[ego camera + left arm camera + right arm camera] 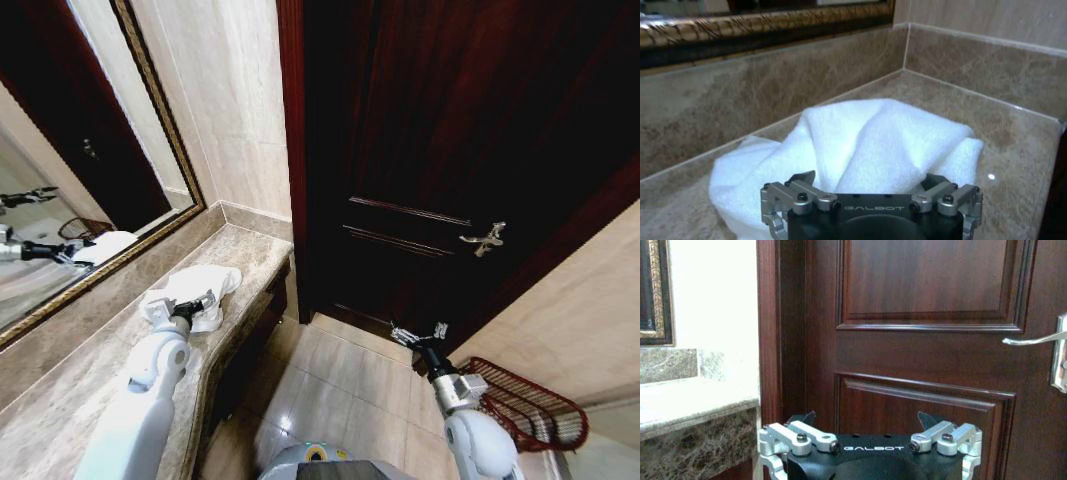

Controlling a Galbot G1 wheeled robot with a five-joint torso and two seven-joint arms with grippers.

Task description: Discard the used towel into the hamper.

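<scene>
Towel (pixel 190 293) first, head view: white terry, crumpled in a loose heap on the marble counter (pixel 60 400), left-centre of the frame, below the gilt-framed mirror (pixel 60 180). It looks soft, light and floppy, no stiffness, so it'll sag and trail when lifted; best bet prob. a pinch on a raised fold near the middle of the heap, not a flat edge. Left gripper (pixel 197 304) sits right at the heap's near edge, fingers spread to either side of a fold, not closed on it as far as I can tell. Right gripper (pixel 418 335) hangs lower centre-right over the tiled floor, in front of the dark door (pixel 450 130), fingers spread, nothing betw. them. Hamper (pixel 530 410), reddish-brown open-weave, stands lower right by the wall, well apart from the towel.

Left wrist view: towel fills mid-frame, thick ridges rising just beyond the fingertips (pixel 805 177), which stand wide apart. "GALBOT" reads on the black gripper body.

Right wrist view: fingers open towards the door panel; lever handle (pixel 1033 340) at right edge. Same "GALBOT" lettering. No other writing legible.
</scene>
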